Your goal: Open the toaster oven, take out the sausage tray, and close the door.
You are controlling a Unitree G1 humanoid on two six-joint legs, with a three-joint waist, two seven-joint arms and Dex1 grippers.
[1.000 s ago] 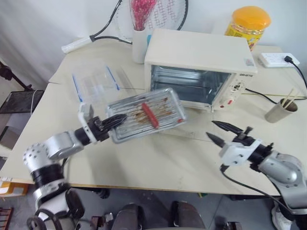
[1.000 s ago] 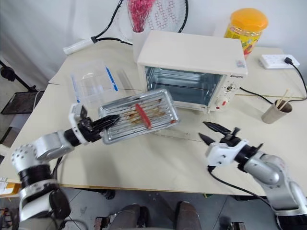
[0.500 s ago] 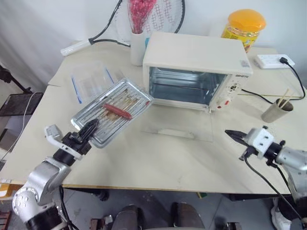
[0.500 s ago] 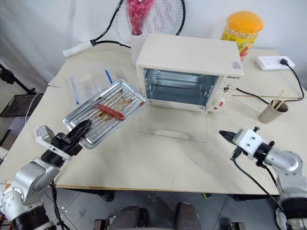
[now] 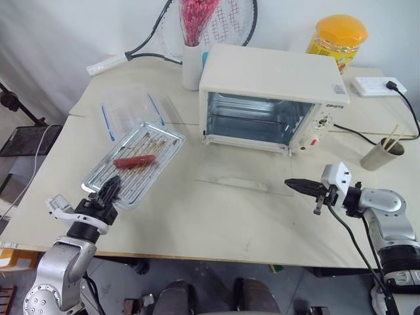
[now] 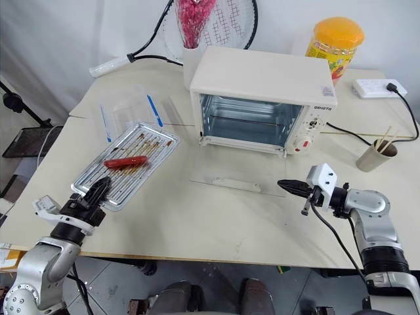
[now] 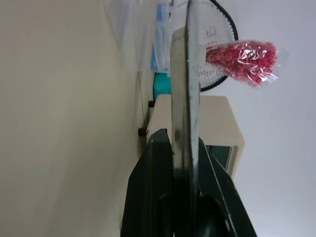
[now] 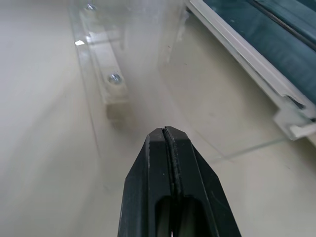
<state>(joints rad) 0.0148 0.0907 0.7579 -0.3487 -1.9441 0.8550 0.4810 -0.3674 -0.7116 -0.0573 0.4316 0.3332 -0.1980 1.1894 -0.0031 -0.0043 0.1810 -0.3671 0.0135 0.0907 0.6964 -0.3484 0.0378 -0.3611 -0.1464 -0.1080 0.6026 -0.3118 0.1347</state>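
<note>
One pale tabletop (image 5: 216, 223) carries everything you are working over, set against a white wall, with dark floor showing past its near and left edges. Your left gripper (image 5: 110, 187) is clamped tight on the near rim of the sausage tray (image 5: 134, 164), which stretches away from its fingertips with the reddish sausage (image 5: 134, 159) lying across the ridged bottom; you cannot tell from the head views whether the tray's far end rests on the table or hangs just over it. Past the tray's far end lies a clear plastic container with blue clips (image 5: 131, 108), hard to make out against the surface. Your right gripper (image 5: 293, 184) has its fingers pressed together on nothing, pointing toward the door (image 5: 243, 174), which lies folded flat on the table just beyond its tips; the glass is nearly invisible, and its white bar handle (image 8: 109, 79) is the plainest sign of it. Beyond the door stands the toaster oven (image 5: 272, 92), its cavity open. Behind it you have a racket (image 5: 223, 20), a white cup with red stems (image 5: 192, 59) and a yellow-lidded jar (image 5: 340, 36), the racket cut off by the frame. Out past your right gripper sit a power strip (image 5: 379, 85) and a paper cup with sticks (image 5: 384, 152).
</note>
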